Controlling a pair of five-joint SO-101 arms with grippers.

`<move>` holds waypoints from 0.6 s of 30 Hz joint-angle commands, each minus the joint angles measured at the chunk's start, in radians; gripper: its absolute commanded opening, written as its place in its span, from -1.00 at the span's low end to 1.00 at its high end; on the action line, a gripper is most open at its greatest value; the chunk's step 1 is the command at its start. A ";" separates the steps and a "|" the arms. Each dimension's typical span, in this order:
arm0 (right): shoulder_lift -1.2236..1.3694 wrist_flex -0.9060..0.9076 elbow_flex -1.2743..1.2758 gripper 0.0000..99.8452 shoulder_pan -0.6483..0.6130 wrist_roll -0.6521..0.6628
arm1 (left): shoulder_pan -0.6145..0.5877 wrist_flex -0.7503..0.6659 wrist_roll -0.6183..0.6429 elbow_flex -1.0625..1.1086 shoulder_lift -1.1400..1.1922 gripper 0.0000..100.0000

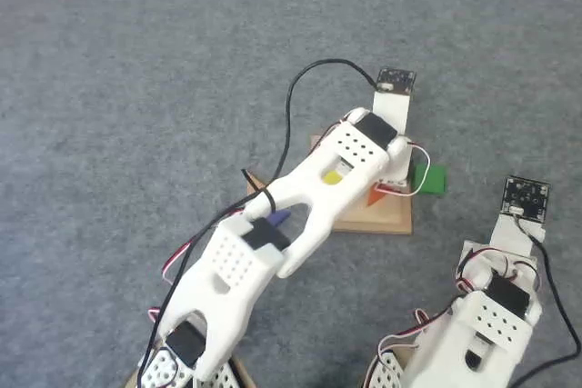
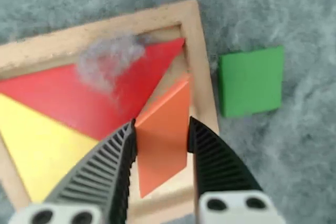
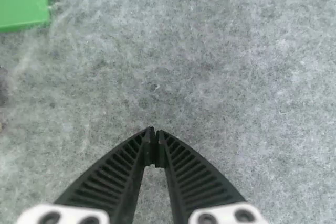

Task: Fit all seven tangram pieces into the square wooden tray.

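While likely seating orange piece (image 2: 168, 108) near tray (image 2: 199, 51) corner, left gripper (image 2: 160, 124) is opening around it; right gripper (image 3: 155, 142) is idling closed, empty.

The left arm (image 1: 300, 197) lies slantwise from the table's near edge over the tray (image 1: 386, 217) and blocks most of it from above. The left gripper (image 2: 160, 127) is opening around the orange piece (image 2: 163, 156). The red piece (image 2: 79, 93) and yellow piece (image 2: 37, 145) fill the floor beside it, with bare wood along the rim. The green square (image 2: 251, 80) lies just outside that rim, a narrow strip between. The right gripper (image 3: 155, 135), closed, hangs over bare table near the near right corner. The far half is open.
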 commanded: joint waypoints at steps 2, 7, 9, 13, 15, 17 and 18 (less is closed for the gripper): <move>-0.027 0.013 -0.009 -0.99 -0.005 0.009 | 0.006 -0.002 -0.083 -0.166 0.038 -0.73; -0.027 0.013 -0.008 -0.99 -0.007 0.011 | 0.003 0.034 -0.083 -0.274 0.101 -0.73; -0.027 0.013 -0.008 -0.99 -0.007 0.011 | 0.003 0.037 -0.083 -0.312 0.132 -0.73; -0.027 0.013 -0.006 -0.99 -0.007 0.011 | 0.003 0.086 -0.083 -0.389 0.192 -0.72; -0.027 0.013 -0.006 -0.99 -0.007 0.011 | 0.003 0.117 -0.083 -0.435 0.218 -0.72; -0.027 0.013 -0.006 -0.99 -0.007 0.011 | -0.005 0.150 -0.083 -0.489 0.239 -0.72; -0.027 0.013 -0.005 -0.99 -0.008 0.011 | -0.012 0.166 -0.083 -0.516 0.249 -0.72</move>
